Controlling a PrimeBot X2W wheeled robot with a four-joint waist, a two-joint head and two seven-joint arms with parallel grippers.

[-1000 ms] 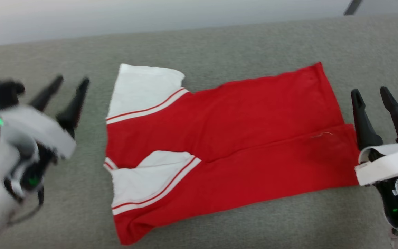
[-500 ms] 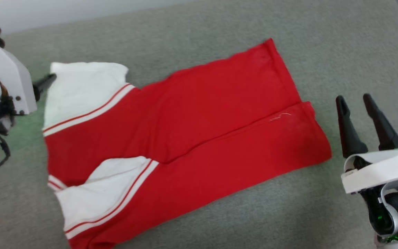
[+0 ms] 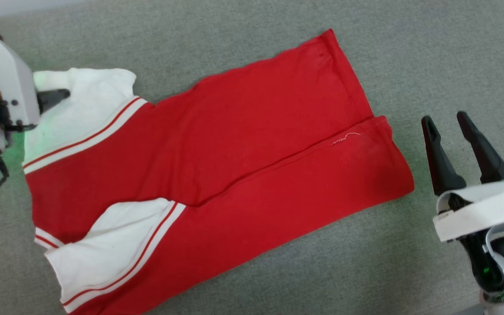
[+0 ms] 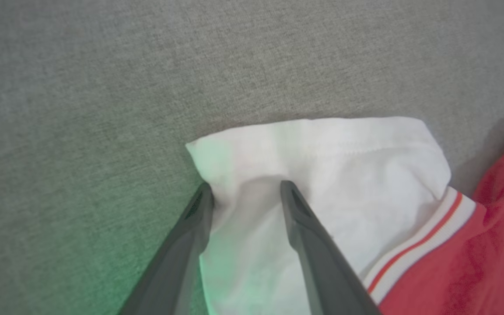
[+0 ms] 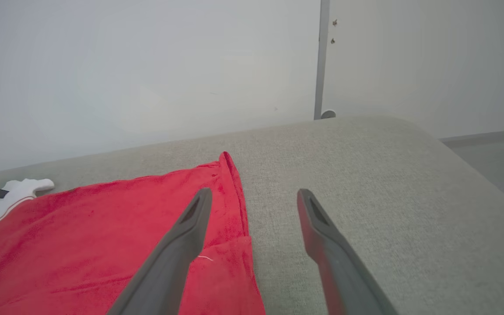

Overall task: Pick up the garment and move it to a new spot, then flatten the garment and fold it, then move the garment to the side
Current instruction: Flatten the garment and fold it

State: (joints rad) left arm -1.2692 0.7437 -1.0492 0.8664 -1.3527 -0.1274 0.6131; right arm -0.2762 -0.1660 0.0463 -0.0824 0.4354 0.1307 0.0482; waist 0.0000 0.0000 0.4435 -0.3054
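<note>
- Left gripper [image 4: 245, 186] brought onto sleeve [image 4: 344, 175]; open, nothing clamped.
- Right gripper [image 3: 444, 116] open, empty, beside garment [image 3: 234, 153].
- Risk: single layer pinched, fold dragged apart.

A red garment [image 3: 243, 144] lies flat on a soft grey surface [image 3: 431, 52]. Only the near long side is folded in, and its edge lies in a line down the middle. At its left end are the far sleeve [image 3: 90, 105] and the near sleeve [image 3: 112, 236], both white with red and white stripes. A little white thread [image 3: 346, 138] sits near the right end. The left gripper [image 3: 59, 95] comes in from the far left. One dark finger tip seems to touch the far sleeve, but the white arm hides most of it. The right gripper [image 3: 444, 117] is just right of the garment, not touching it, with its two fingers spread apart.
</note>
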